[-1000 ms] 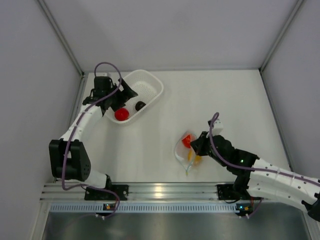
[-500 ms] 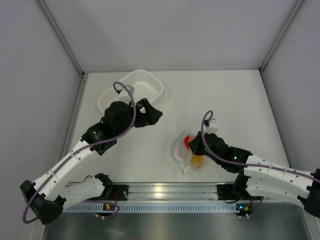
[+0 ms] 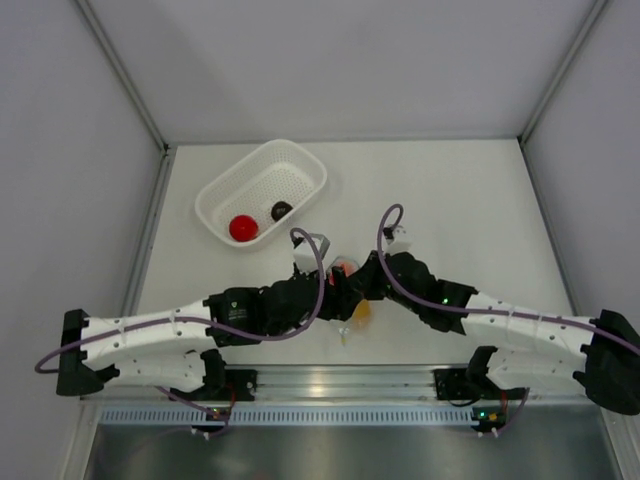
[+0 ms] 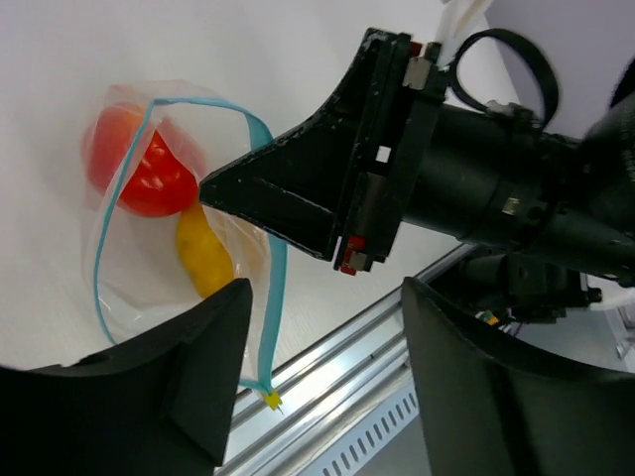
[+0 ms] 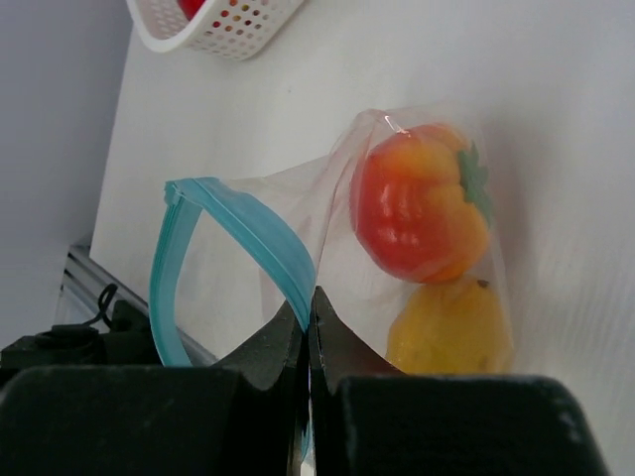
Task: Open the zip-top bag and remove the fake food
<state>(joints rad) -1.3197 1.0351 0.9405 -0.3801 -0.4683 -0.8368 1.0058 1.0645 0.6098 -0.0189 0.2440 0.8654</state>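
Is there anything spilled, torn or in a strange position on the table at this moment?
Nothing stands out. The zip-top bag is open, its zip strip pinched by the right gripper, with the tomato and yellow piece inside.

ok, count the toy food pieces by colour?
Shiny red plastic ball, in white perforated basket: 1
Dark grey-black round piece, same basket: 1
Orange-red toy tomato with green top, in clear zip-top bag: 1
Yellow-orange round piece, same bag: 1
Total: 4

White arm links (image 3: 150,330), black joints (image 3: 240,308), looping purple cables (image 3: 380,222)
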